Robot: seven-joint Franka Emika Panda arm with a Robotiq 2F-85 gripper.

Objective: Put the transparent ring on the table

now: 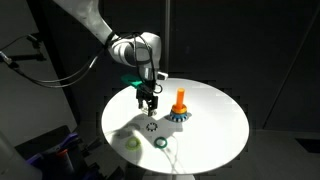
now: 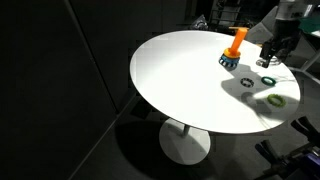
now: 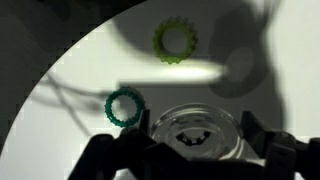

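The transparent ring (image 3: 197, 128) is a clear smooth disc that fills the gap between my two dark fingers (image 3: 265, 148) in the wrist view. My gripper (image 3: 197, 142) is shut on it. In both exterior views the gripper (image 1: 150, 104) (image 2: 268, 60) hangs a little above the round white table (image 1: 215, 120) (image 2: 180, 80), beside the orange peg (image 1: 180, 99) (image 2: 237, 40). A black-and-white toothed ring (image 1: 151, 126) lies on the tabletop right below the gripper.
The orange peg stands on a blue toothed ring (image 1: 180, 115) (image 2: 229, 58). A yellow-green ring (image 3: 175, 41) (image 1: 132, 141) and a teal ring (image 3: 124, 106) (image 1: 160, 143) lie flat near the table's edge. Cables hang past that edge.
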